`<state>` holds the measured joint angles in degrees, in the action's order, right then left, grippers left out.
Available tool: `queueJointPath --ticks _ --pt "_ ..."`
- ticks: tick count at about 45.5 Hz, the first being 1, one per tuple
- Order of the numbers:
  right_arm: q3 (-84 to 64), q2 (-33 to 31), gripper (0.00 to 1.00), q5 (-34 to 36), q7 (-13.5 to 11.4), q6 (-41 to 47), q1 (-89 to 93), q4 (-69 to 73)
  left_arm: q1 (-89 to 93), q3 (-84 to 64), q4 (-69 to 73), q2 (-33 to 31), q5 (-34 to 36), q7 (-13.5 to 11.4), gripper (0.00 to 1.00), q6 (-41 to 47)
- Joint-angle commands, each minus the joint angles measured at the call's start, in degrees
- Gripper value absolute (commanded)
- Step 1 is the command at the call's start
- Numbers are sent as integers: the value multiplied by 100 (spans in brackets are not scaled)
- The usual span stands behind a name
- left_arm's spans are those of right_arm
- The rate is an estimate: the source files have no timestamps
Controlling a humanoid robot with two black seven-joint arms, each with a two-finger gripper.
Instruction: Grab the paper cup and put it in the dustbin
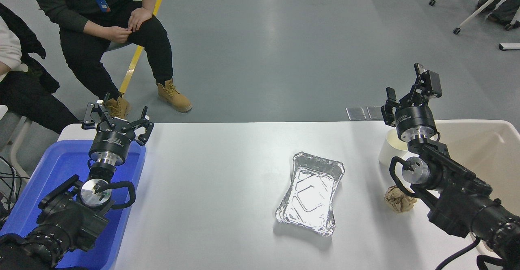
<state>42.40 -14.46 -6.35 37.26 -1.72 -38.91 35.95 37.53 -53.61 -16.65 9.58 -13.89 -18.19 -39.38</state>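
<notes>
Partly hidden: the paper cup [389,150] stands on the white desk [227,172] just beside the dustbin's [483,140] near-left wall, with the right arm's wrist covering its right side, so only the left wall and part of the cream inside show. Right claw [406,89] is raised above and behind the cup, fingers spread wide, nothing held; whether it touches the cup's rim is hard to tell. Dustbin is cut off by the right edge and partly blocked by the arm. Crumpled brown paper ball [398,199] lies near the right forearm, partly covered by it. Silver foil tray [310,193] sits mid-desk, fully visible. Left claw [118,119] is parked over the blue tray [61,168], fingers open, empty. Two seated people at top left are cropped.
</notes>
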Motion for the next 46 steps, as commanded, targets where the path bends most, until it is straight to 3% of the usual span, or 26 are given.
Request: queueJointPath --ticks 1,46 --pt "-4 -4 100 2 0 -3 -37 0 0 0 4 0 -9 0 99 0" --pt "5 -215 100 11 0 -3 77 -97 0 0 4 0 0 0 99 0"
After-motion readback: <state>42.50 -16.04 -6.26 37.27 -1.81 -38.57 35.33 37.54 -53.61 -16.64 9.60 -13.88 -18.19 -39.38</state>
